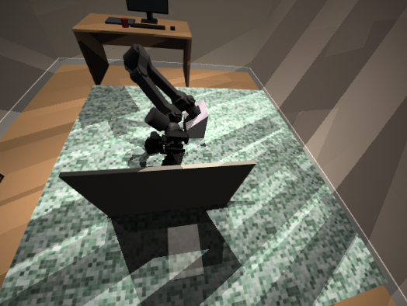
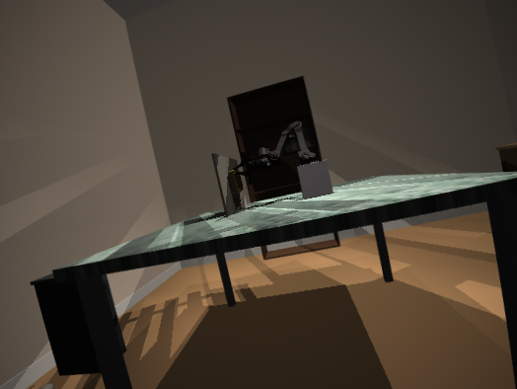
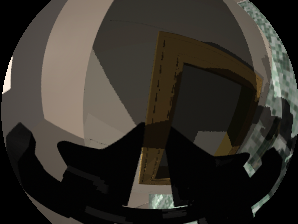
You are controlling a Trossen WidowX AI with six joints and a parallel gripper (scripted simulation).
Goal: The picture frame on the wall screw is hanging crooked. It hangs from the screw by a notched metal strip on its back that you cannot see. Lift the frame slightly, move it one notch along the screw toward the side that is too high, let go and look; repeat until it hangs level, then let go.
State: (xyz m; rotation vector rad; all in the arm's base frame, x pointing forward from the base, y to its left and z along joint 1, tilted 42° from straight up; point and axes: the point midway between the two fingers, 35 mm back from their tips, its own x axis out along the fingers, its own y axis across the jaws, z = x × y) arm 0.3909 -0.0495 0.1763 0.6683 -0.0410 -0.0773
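The picture frame (image 3: 156, 95) (image 2: 236, 184) is brown-gold with a dark centre. It is on the far face of the upright wall panel (image 1: 163, 190) (image 2: 221, 180), and the panel hides it in the top view. In the wrist view its top bar slopes down to the right and its side bar leans slightly. How level it hangs on the wall cannot be told exactly. My gripper (image 3: 154, 127) is shut on the frame's side bar, on the left in the wrist view, at its lower half. The screw and the notched strip are hidden.
The panel stands on a green mottled table (image 1: 272, 233) (image 2: 419, 183). A pale box (image 1: 196, 128) (image 2: 316, 180) stands by the arm's base. A desk (image 1: 89, 25) with a monitor stands beyond the table, and a dark bookcase (image 2: 271, 111) stands behind the arm in the exterior view.
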